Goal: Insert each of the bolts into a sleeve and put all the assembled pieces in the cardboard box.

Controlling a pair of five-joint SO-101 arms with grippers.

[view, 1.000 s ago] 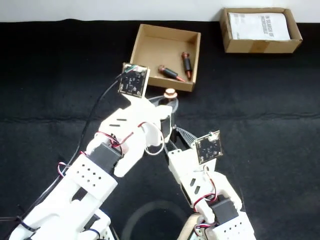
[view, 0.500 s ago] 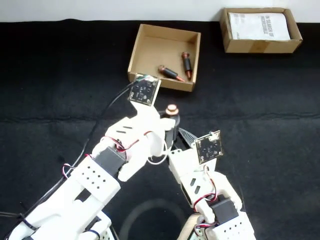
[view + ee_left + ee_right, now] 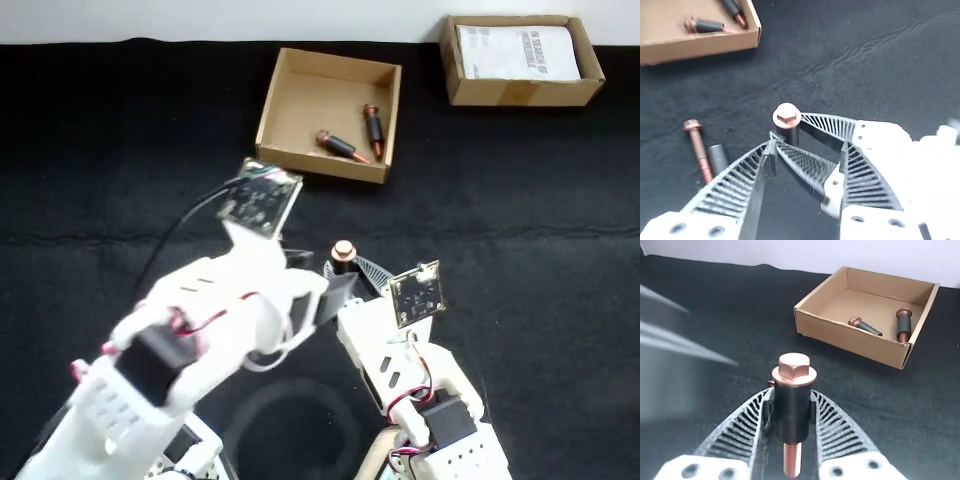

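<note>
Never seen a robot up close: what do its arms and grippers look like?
The left arm and right arm are blocky white plastic with black motors at the joints, looping red wires and a square camera board on each wrist. The left gripper and right gripper have ribbed, tapering fingers.

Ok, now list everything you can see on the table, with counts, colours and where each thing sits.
cardboard box: one, brown, open, at the far side of the table
assembled pieces: two, copper bolts in dark sleeves, lying inside that box
held piece: one, copper bolt in a black sleeve, upright
loose bolt: one, copper, lying on the table
loose sleeve: one, dark grey, lying beside the loose bolt
second box: one, brown, far right corner
white sheet: one, inside the second box
table cover: one, black
left arm: white, jaws open
right arm: white, jaws shut on the held piece
</note>
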